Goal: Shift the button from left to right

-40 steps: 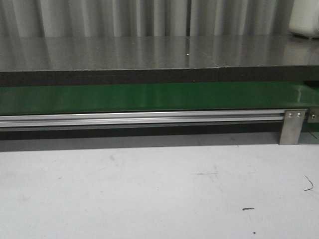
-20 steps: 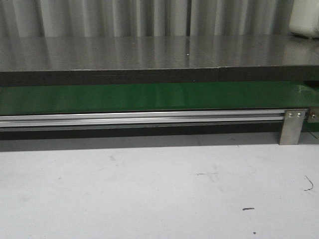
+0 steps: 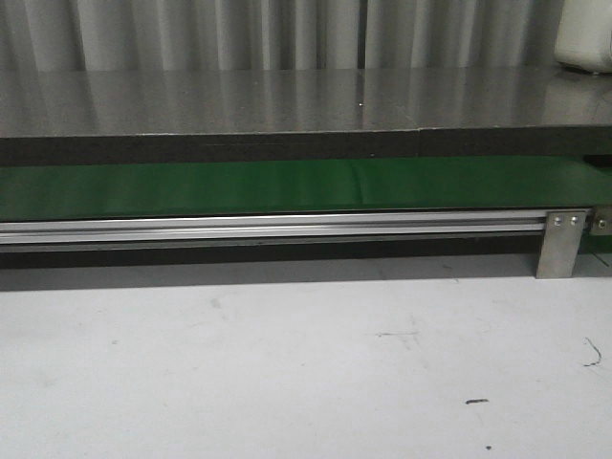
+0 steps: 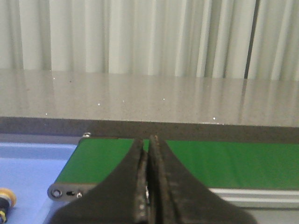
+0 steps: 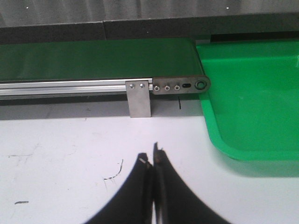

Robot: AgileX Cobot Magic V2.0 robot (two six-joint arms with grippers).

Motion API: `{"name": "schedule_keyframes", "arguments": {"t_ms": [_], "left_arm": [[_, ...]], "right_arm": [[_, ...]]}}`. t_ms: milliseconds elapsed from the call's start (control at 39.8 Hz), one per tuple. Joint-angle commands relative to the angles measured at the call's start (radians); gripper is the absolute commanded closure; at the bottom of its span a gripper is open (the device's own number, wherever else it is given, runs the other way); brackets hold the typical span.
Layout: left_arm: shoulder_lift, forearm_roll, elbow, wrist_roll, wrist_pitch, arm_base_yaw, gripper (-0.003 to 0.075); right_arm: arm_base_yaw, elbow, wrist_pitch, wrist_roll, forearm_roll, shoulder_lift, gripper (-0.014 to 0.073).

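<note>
Practically nothing has changed across the last second: in the front view the green belt [image 3: 287, 186], its aluminium rail [image 3: 268, 228] and the bracket [image 3: 560, 244] at about 3 o'clock sit exactly as they did, and neither arm has entered that view. I read that as the task not having started; the pick is yet to come.

The button [image 4: 5, 201] shows only in the left wrist view, cut off by the frame edge at roughly 8 o'clock: a yellow-orange cap with a little of the dark body under it, lying on a blue surface [image 4: 32, 163] beside the belt's end roller [image 4: 57, 192]. It is apart from the left gripper [image 4: 148, 179], whose fingers are pressed together with nothing between them. The right gripper [image 5: 153, 163] is likewise clenched on nothing, above the white table [image 5: 56, 154], with a green tray [image 5: 252, 102] at about 2 o'clock past the belt's other end (probably where the button is meant to finish, though that is my guess).

To begin, the left gripper would need to spread its fingers and swing toward the button.

No brand, label or writing is legible anywhere; the only marks are scuffs and scratches on the table.
</note>
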Motion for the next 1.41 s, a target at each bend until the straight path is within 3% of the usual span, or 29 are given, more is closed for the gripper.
{"name": "schedule_keyframes", "arguments": {"t_ms": [0, 75, 201, 327, 553, 704, 905, 1005, 1257, 1332, 1382], "left_arm": [[-0.016, -0.001, 0.029, -0.01, -0.164, -0.007, 0.0741], [-0.016, -0.001, 0.009, -0.01, -0.227, -0.007, 0.0741], [0.004, -0.001, -0.116, -0.01, -0.178, -0.007, 0.0741], [0.125, 0.001, -0.289, -0.01, -0.026, -0.007, 0.0741], [0.423, 0.045, -0.539, -0.01, 0.242, -0.007, 0.0741], [0.472, 0.051, -0.575, -0.01, 0.282, -0.007, 0.0741], [0.472, 0.051, -0.569, -0.01, 0.313, -0.007, 0.0731], [0.472, 0.051, -0.569, -0.01, 0.317, -0.007, 0.0627], [0.472, 0.051, -0.569, -0.01, 0.315, -0.007, 0.0099], [0.472, 0.051, -0.569, -0.01, 0.315, -0.007, 0.0036], [0.472, 0.051, -0.569, -0.01, 0.315, -0.007, 0.0041]], "right_arm": [[0.001, -0.011, -0.123, -0.008, 0.008, -0.017, 0.0662], [0.001, -0.03, -0.161, -0.008, 0.007, -0.017, 0.0662], [0.001, -0.12, -0.17, -0.008, -0.005, -0.016, 0.0662], [0.001, -0.263, -0.099, -0.008, -0.005, 0.028, 0.0661], [0.001, -0.556, 0.089, -0.008, -0.005, 0.297, 0.0661], [0.001, -0.668, 0.148, -0.008, -0.005, 0.408, 0.0661], [0.001, -0.676, 0.106, -0.008, -0.005, 0.427, 0.0647], [0.001, -0.676, 0.106, -0.008, -0.005, 0.427, 0.0529], [0.001, -0.676, 0.107, -0.008, -0.005, 0.427, 0.0013], [0.001, -0.676, 0.106, -0.008, -0.005, 0.427, -0.0066], [0.001, -0.676, 0.106, -0.008, -0.005, 0.427, -0.0067]]}}
